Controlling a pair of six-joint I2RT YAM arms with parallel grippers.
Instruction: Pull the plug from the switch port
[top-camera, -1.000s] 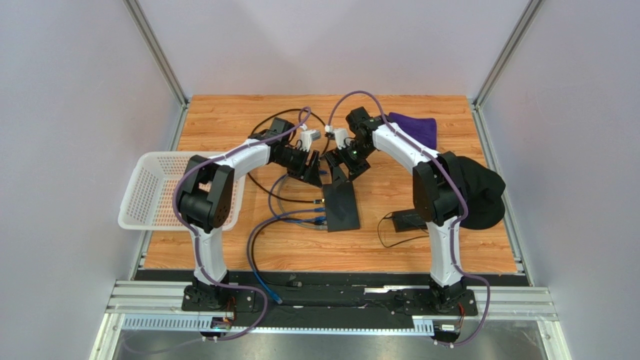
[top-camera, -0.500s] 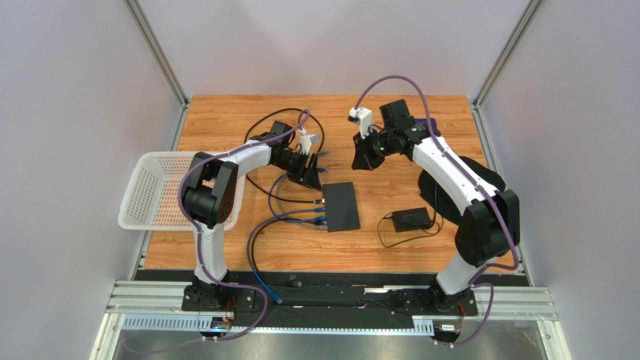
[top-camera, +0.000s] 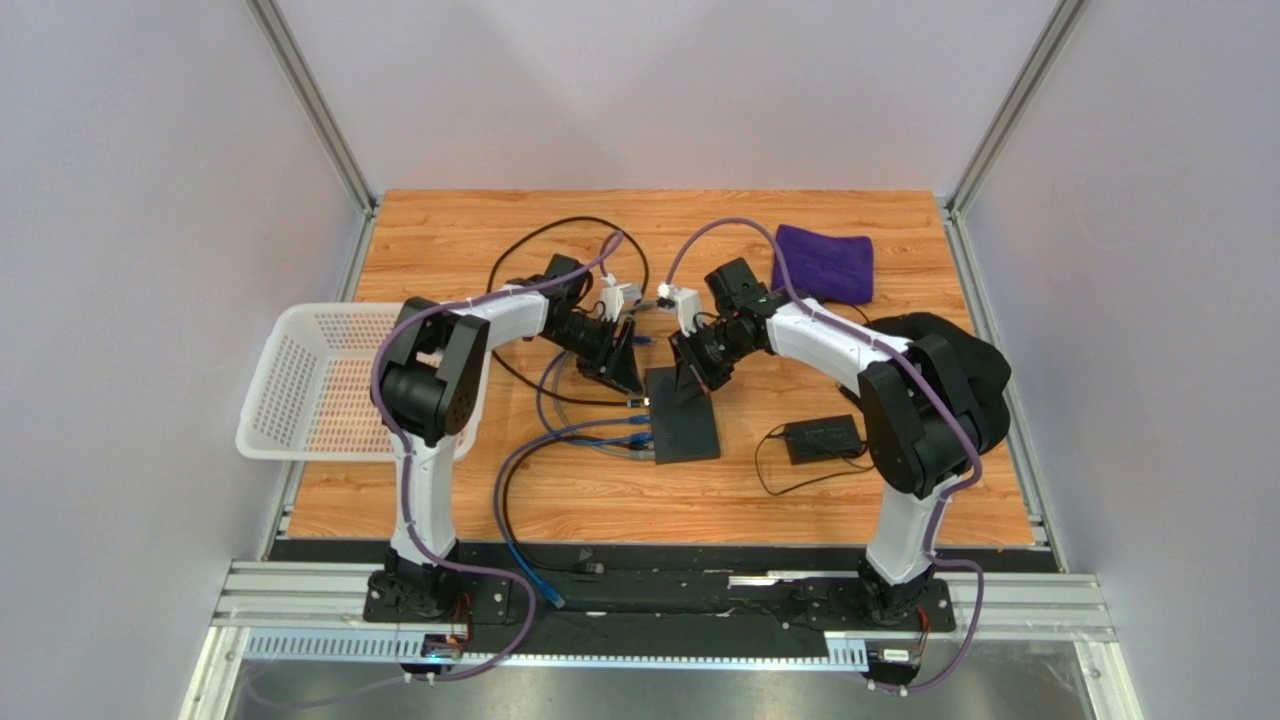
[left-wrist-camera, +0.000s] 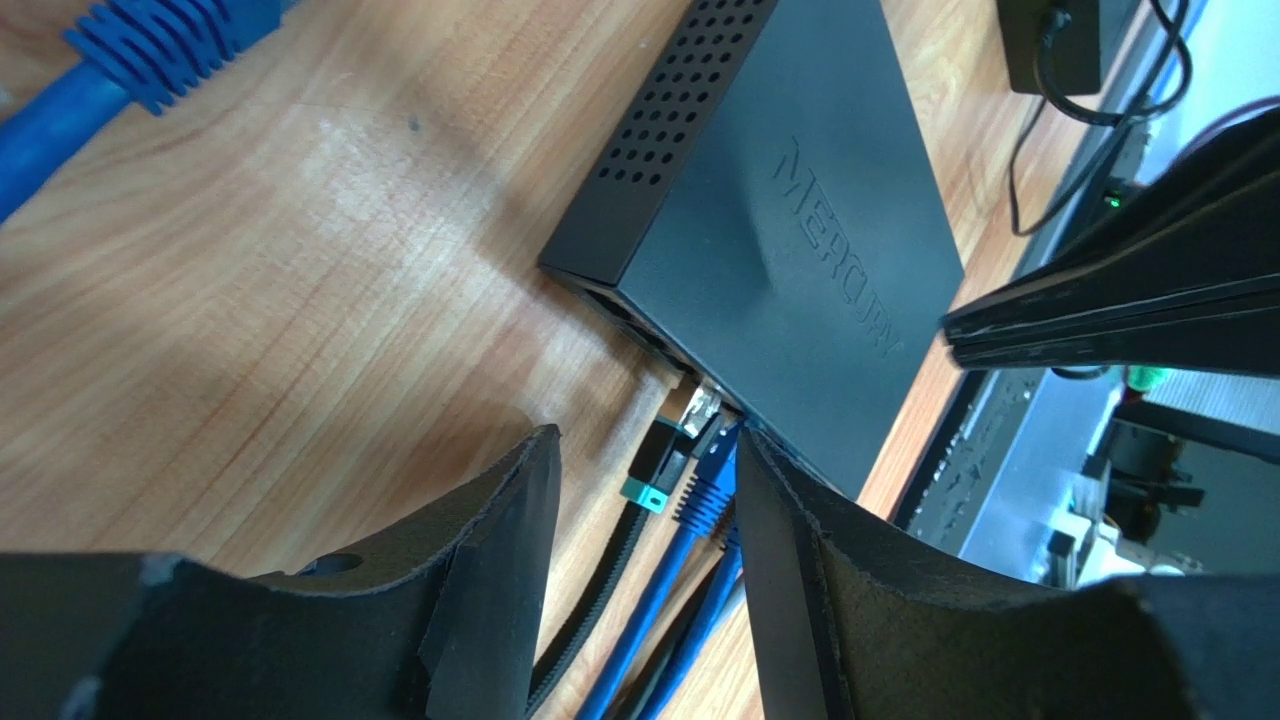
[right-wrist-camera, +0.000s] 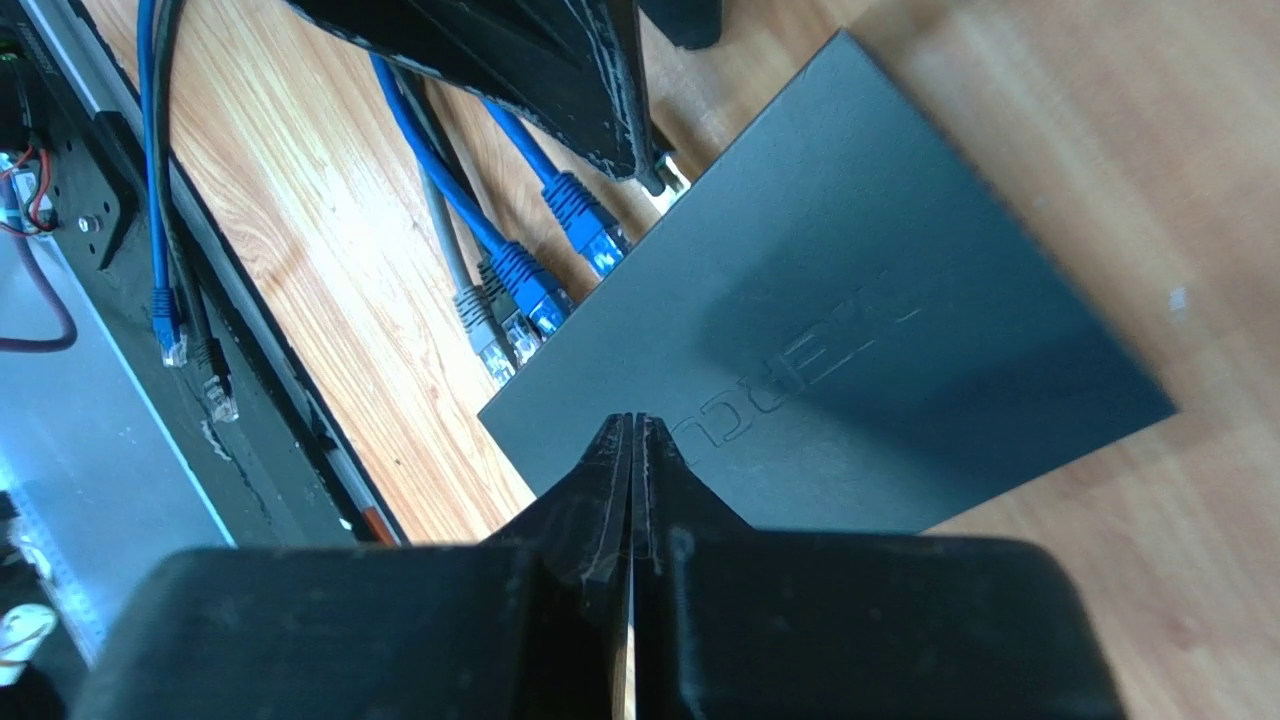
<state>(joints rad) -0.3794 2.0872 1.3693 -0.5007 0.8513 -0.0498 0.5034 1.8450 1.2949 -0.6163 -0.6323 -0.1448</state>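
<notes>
The switch (top-camera: 684, 416) is a flat matte-black box lying mid-table, with its ports on the left edge. Several plugs sit in those ports: blue ones (right-wrist-camera: 586, 228) and a grey one (right-wrist-camera: 484, 324). My left gripper (left-wrist-camera: 646, 468) is open and low at the port edge. A black plug with a teal tab (left-wrist-camera: 661, 459) and a blue plug (left-wrist-camera: 706, 480) lie between its fingers, and nothing is clamped. My right gripper (right-wrist-camera: 633, 429) is shut and empty, with its tips over the switch's top (right-wrist-camera: 872, 300) near the back edge.
A white basket (top-camera: 301, 383) hangs over the left table edge. A purple cloth (top-camera: 825, 260) lies at the back right, with a black cloth (top-camera: 962, 375) behind the right arm. A small power brick (top-camera: 822, 438) with a thin cord sits right of the switch. Loose blue cables (top-camera: 526, 450) trail toward the front.
My right arm swung up and away to the back right, then came back down over the switch with its gripper shut. The left gripper stayed at the ports and narrowed slightly.
</notes>
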